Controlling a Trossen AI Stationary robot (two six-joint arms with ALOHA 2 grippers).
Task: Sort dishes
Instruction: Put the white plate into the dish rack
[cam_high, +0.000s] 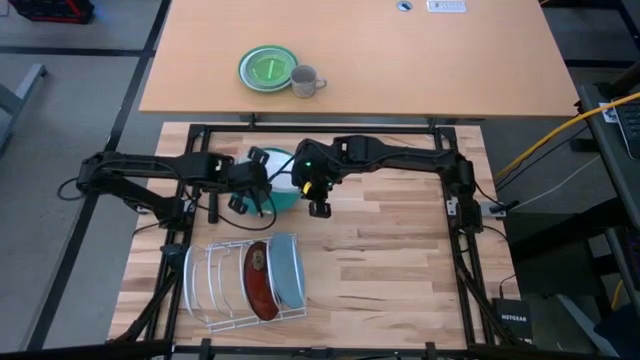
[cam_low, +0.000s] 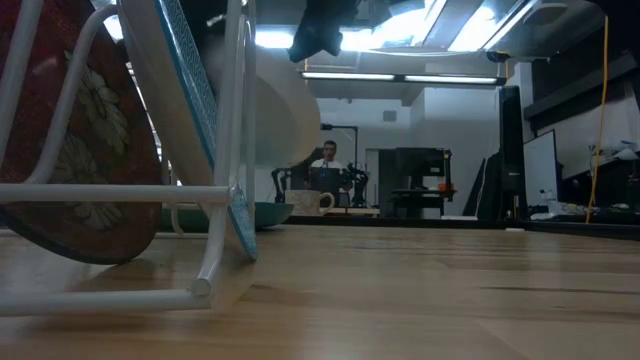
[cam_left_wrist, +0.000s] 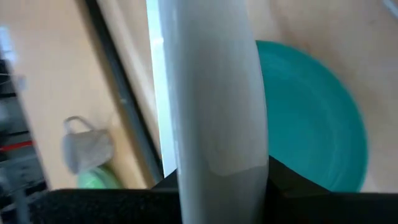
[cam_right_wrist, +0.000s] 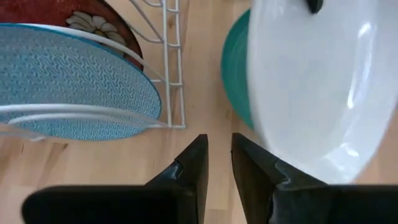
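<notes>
Fingers of left gripper clamped on rim of white plate, held on edge above the bench. Fingers of right gripper all but closed, nothing between, hovering just beside the same plate.

Handling, as a judgement: glazed ceramic, so stiff, slick, fairly heavy, breakable if dropped. Best taken at the rim with a deep pinch; likely to pivot in a shallow one.

Dark teal plate flat on bench, right under the white one. Next out, wire rack with light blue speckled plate and dark red flowered plate upright in neighbouring slots; other slots free in high view. Farthest, on the other table, green plate touching grey mug.

Left wrist view alone shows the grip on the rim. Right wrist view alone shows that gripper's narrow gap. High view gives the rack layout but hides both grips. Low view shows plates standing in the rack, and a gripper's fingers at the top.
</notes>
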